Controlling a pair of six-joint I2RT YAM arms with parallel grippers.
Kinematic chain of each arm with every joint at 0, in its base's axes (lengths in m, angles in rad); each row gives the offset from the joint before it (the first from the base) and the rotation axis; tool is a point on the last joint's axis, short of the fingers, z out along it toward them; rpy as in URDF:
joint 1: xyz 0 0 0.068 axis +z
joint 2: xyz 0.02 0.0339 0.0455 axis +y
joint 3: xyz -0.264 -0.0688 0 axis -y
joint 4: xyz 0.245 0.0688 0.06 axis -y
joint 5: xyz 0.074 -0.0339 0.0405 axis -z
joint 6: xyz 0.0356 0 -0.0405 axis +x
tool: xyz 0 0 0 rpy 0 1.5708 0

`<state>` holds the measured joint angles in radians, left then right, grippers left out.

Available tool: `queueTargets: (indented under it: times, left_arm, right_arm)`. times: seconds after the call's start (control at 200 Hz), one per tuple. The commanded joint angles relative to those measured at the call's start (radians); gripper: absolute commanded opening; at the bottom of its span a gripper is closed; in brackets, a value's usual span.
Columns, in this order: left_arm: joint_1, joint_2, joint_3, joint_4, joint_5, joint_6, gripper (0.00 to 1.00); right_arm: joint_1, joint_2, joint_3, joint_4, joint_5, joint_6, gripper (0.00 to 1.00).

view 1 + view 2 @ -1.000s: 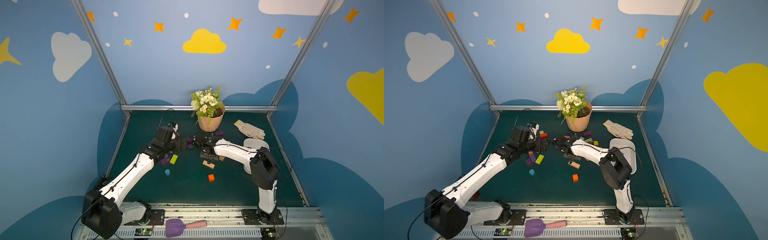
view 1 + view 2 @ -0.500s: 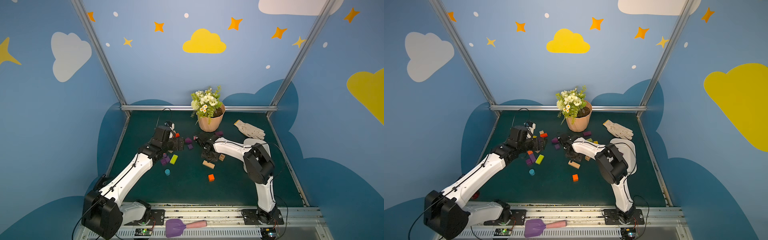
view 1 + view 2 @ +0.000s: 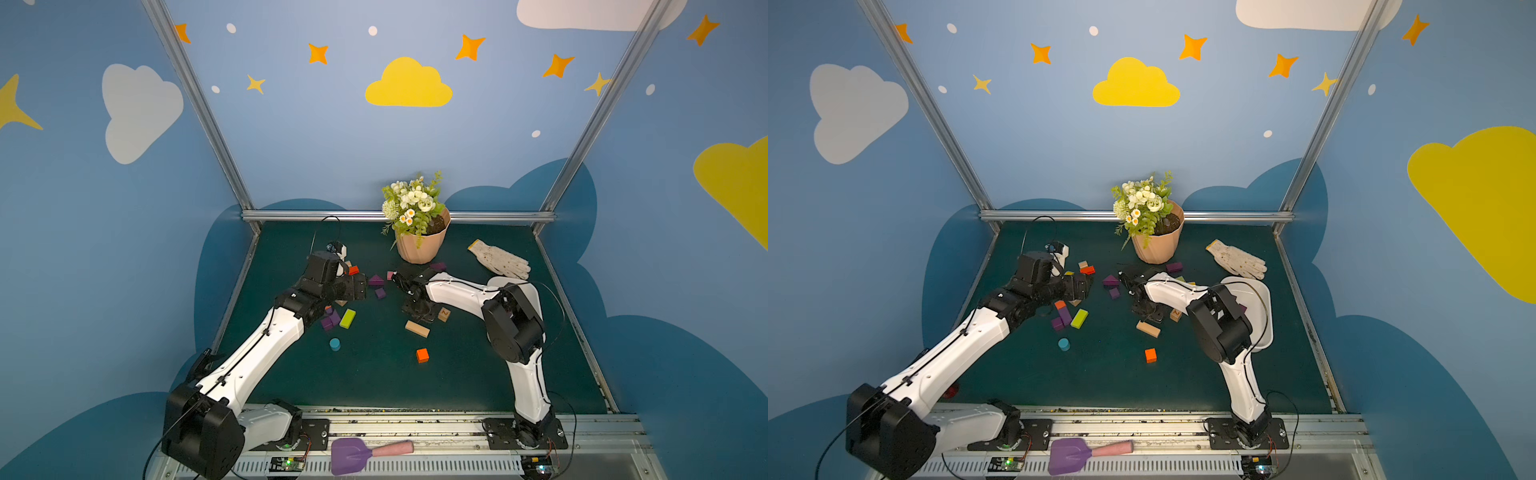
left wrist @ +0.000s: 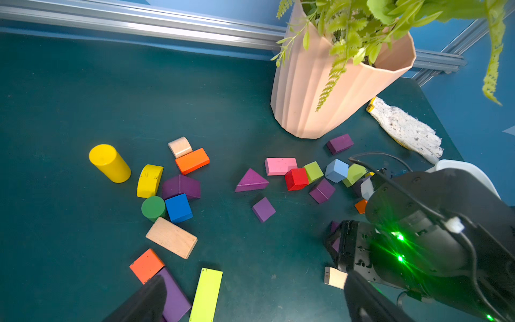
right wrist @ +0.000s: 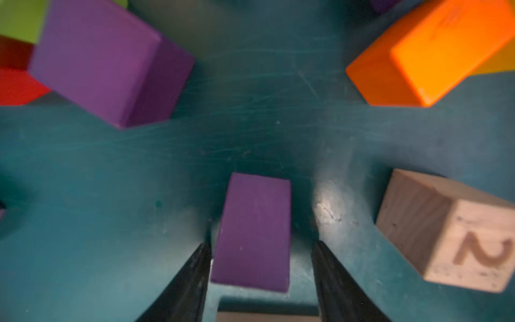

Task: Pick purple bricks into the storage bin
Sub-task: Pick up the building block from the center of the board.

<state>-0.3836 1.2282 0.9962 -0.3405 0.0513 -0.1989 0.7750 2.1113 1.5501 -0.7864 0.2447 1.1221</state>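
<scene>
Green mat (image 5: 250, 133): only wrist view shows right hand (image 5: 262, 244) unclenched astride purple brick (image 5: 253, 217); left hand (image 4: 256, 280) released.

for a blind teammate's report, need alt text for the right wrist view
Close-up: the right gripper straddles a small purple brick lying on the green mat, jaws open, not yet gripping. Around it lie a larger purple brick, an orange block and a wooden cube marked 2.
</scene>
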Motion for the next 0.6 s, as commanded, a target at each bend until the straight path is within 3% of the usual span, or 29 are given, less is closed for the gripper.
queueTargets:
  times: [0.0,0.596]
  left_arm:
    - [0.006,-0.016,-0.011,0.008,0.002,-0.001,1.0]
    - [0.008,-0.007,-0.011,0.011,0.012,-0.002,1.0]
  right_arm:
    - [-0.011,0.036,0.032,-0.02,0.001,0.002,0.58]
    - [-0.014,0.044,0.043,-0.026,0.039,-0.048,0.35]
